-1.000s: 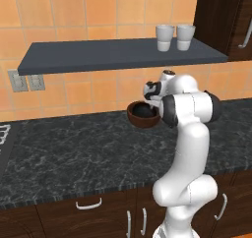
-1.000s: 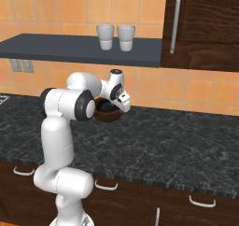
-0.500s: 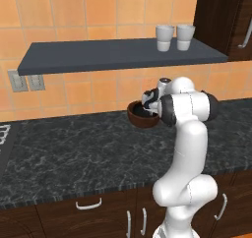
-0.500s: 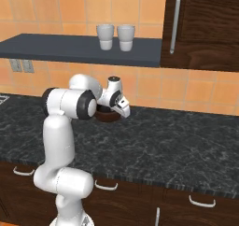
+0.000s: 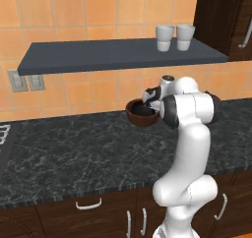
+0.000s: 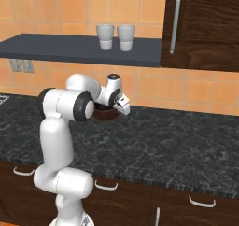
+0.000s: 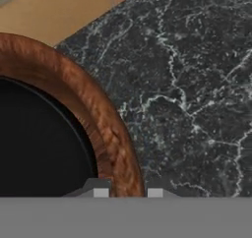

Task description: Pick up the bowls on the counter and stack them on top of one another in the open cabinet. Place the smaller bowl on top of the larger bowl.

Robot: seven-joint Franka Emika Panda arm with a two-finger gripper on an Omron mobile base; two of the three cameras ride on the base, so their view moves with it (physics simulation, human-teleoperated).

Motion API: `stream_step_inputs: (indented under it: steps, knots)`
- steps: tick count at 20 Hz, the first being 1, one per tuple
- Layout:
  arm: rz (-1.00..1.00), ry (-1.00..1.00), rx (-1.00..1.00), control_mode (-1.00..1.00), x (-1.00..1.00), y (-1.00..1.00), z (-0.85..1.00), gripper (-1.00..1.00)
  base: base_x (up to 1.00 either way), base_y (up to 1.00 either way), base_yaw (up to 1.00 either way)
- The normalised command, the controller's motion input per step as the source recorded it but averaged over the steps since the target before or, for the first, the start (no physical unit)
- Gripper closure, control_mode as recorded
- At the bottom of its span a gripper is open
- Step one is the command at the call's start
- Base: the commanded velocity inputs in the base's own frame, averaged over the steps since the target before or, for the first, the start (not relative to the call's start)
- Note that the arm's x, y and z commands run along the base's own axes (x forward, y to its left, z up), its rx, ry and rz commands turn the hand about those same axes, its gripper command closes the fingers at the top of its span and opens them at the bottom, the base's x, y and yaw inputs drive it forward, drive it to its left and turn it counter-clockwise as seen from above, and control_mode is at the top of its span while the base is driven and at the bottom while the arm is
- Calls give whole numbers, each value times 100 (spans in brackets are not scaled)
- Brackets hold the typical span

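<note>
While the tool (image 7: pixel 128 192) straddles the larger bowl's (image 5: pixel 141 115) rim, grip unclear, two cups (image 5: pixel 174 37) occupy the open cabinet (image 5: pixel 98 57) overhead.

**White arm with dark joints**

The arm (image 5: pixel 189 148) is showing smooth, rounded white shells, thick like tubes, with dark grey rings where the segments are meeting. A round dark cap is sitting on top of the wrist. The gripper (image 6: pixel 122 104) is wearing a white housing with dark parts. In the hand view, the fingertips (image 7: pixel 101 192) are looking small, grey and squared.
</note>
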Motion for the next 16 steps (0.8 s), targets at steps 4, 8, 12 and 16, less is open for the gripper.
stream_step_inputs:
  steps: [4,8,12,16]
  knots:
    - [10,-43,-2,-100,-100,0,5,100,0,0,0]
    - [11,-55,-1,-100,-100,1,34,100,0,0,0]
    - [2,-45,0,-100,-100,19,98,100,0,0,0]
    - [5,-21,0,-100,-100,19,100,100,0,0,0]
